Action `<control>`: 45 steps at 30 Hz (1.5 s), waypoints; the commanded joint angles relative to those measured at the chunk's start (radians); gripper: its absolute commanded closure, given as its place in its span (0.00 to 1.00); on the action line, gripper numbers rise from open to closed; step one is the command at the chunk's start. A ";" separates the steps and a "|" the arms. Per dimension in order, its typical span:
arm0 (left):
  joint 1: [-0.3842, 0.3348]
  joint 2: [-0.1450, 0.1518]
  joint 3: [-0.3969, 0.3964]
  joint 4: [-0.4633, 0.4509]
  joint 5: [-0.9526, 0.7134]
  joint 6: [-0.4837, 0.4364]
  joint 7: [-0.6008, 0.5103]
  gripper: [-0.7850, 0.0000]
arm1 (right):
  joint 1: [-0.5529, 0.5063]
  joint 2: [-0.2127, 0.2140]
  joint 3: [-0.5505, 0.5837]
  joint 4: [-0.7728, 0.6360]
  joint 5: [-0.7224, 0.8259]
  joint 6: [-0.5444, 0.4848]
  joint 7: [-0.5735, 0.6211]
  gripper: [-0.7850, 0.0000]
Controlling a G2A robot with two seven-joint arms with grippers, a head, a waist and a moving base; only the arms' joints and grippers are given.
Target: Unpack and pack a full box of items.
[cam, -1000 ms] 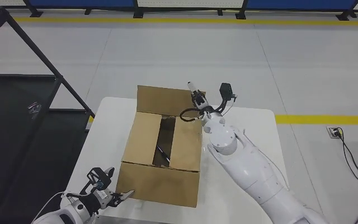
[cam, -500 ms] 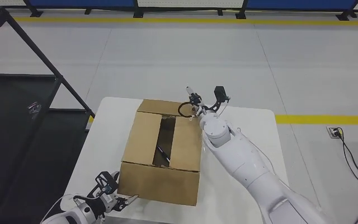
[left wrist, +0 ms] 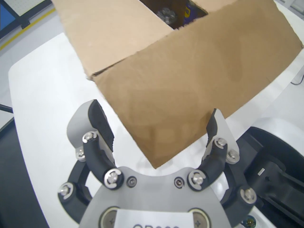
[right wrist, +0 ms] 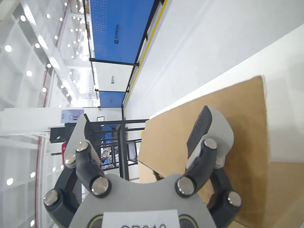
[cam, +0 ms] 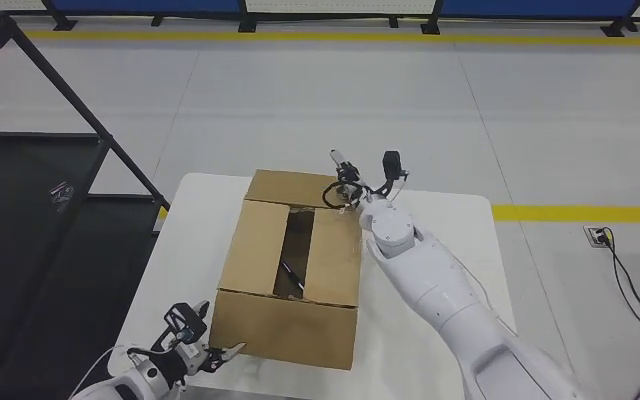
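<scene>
A brown cardboard box [cam: 290, 290] stands in the middle of the white table [cam: 200, 230]. Its two long top flaps lie nearly flat, with a dark slot [cam: 293, 250] between them. Through that slot in the left wrist view I see a dark round item [left wrist: 166, 16] and a blue item [left wrist: 190, 10]. My right gripper [cam: 342, 172] is open over the box's far end flap [right wrist: 209, 110], one finger [right wrist: 201, 126] above the cardboard. My left gripper [cam: 212, 350] is open, low at the box's near left corner [left wrist: 154, 162], holding nothing.
A black metal frame [cam: 90, 140] stands beyond the table's left edge. Bare tabletop lies left of the box and to its right [cam: 450, 240]. The near end flap [left wrist: 190, 72] sticks out from the box front.
The far end flap, raised a second ago, now slopes lower, outward beyond the box's far edge. My right gripper shifted slightly left with it. My left gripper barely moved.
</scene>
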 commanded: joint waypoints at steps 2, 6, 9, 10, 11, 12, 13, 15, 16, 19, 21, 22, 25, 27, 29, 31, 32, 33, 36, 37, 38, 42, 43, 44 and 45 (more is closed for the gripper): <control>0.009 0.000 -0.033 -0.005 -0.056 0.019 0.021 0.00 | -0.013 0.015 0.024 -0.046 -0.022 -0.052 0.073 0.00; 0.024 0.000 -0.093 0.004 -0.156 0.037 0.050 0.00 | -0.045 0.039 0.036 -0.147 -0.090 -0.096 0.222 0.00; 0.025 -0.001 -0.131 0.025 -0.218 0.086 0.042 0.00 | -0.060 0.059 0.049 -0.202 -0.189 -0.039 0.206 0.00; 0.025 -0.002 -0.136 0.029 -0.227 0.099 0.039 0.00 | -0.060 0.059 0.049 -0.202 -0.189 -0.039 0.206 0.00; 0.025 -0.003 -0.142 0.040 -0.250 0.116 0.037 0.00 | -0.060 0.059 0.049 -0.202 -0.189 -0.039 0.206 0.00; 0.027 -0.004 -0.147 0.046 -0.270 0.124 0.035 0.00 | -0.060 0.059 0.049 -0.202 -0.189 -0.039 0.206 0.00; 0.029 -0.004 -0.152 0.053 -0.287 0.125 0.034 0.00 | -0.060 0.059 0.049 -0.202 -0.189 -0.039 0.206 0.00; 0.031 -0.004 -0.158 0.063 -0.311 0.120 0.032 0.00 | -0.060 0.059 0.049 -0.202 -0.189 -0.039 0.206 0.00; 0.031 -0.004 -0.158 0.063 -0.311 0.120 0.032 0.00 | -0.060 0.059 0.049 -0.202 -0.189 -0.039 0.206 0.00; 0.031 -0.004 -0.158 0.063 -0.311 0.120 0.032 0.00 | -0.065 0.059 0.046 -0.207 -0.192 -0.041 0.210 0.00; 0.031 -0.004 -0.158 0.063 -0.311 0.120 0.032 0.00 | -0.080 0.058 0.025 -0.232 -0.237 -0.040 0.248 0.00; 0.031 -0.004 -0.158 0.063 -0.311 0.120 0.032 0.00 | -0.081 0.058 0.018 -0.236 -0.257 -0.033 0.259 0.00; 0.030 -0.006 -0.153 0.062 -0.314 0.138 0.032 0.00 | -0.077 0.056 -0.014 -0.256 -0.313 -0.062 0.394 0.00; 0.029 -0.008 -0.150 0.062 -0.326 0.164 0.031 0.00 | -0.076 0.054 -0.026 -0.261 -0.333 -0.078 0.439 0.00; 0.026 -0.009 -0.147 0.061 -0.343 0.185 0.025 0.00 | -0.077 0.050 -0.041 -0.267 -0.346 -0.090 0.491 0.00; 0.025 -0.011 -0.148 0.060 -0.350 0.199 0.025 0.00 | -0.074 0.045 -0.053 -0.263 -0.353 -0.086 0.532 0.00; 0.025 -0.011 -0.148 0.061 -0.355 0.205 0.026 0.00 | -0.073 0.042 -0.058 -0.260 -0.352 -0.082 0.548 0.00; 0.026 -0.012 -0.150 0.062 -0.361 0.212 0.029 0.00 | -0.073 0.038 -0.063 -0.254 -0.348 -0.073 0.563 0.00; 0.030 -0.014 -0.154 0.060 -0.370 0.224 0.034 0.00 | -0.063 0.021 -0.077 -0.215 -0.327 -0.036 0.598 0.00; 0.032 -0.014 -0.155 0.060 -0.371 0.225 0.036 0.00 | -0.059 0.015 -0.080 -0.201 -0.318 -0.026 0.601 0.00; 0.033 -0.014 -0.156 0.058 -0.372 0.225 0.038 0.00 | -0.057 0.011 -0.081 -0.192 -0.306 -0.023 0.606 0.00; 0.041 -0.015 -0.159 0.050 -0.371 0.220 0.049 0.00 | -0.037 -0.015 -0.087 -0.121 -0.255 -0.030 0.632 0.00; 0.043 -0.016 -0.158 0.047 -0.367 0.215 0.051 0.00 | -0.031 -0.022 -0.088 -0.104 -0.243 -0.037 0.642 0.00; 0.044 -0.016 -0.158 0.045 -0.364 0.212 0.053 0.00 | -0.028 -0.026 -0.088 -0.093 -0.232 -0.043 0.650 0.00; 0.046 -0.016 -0.157 0.042 -0.356 0.206 0.057 0.00 | -0.020 -0.034 -0.087 -0.070 -0.211 -0.059 0.662 0.00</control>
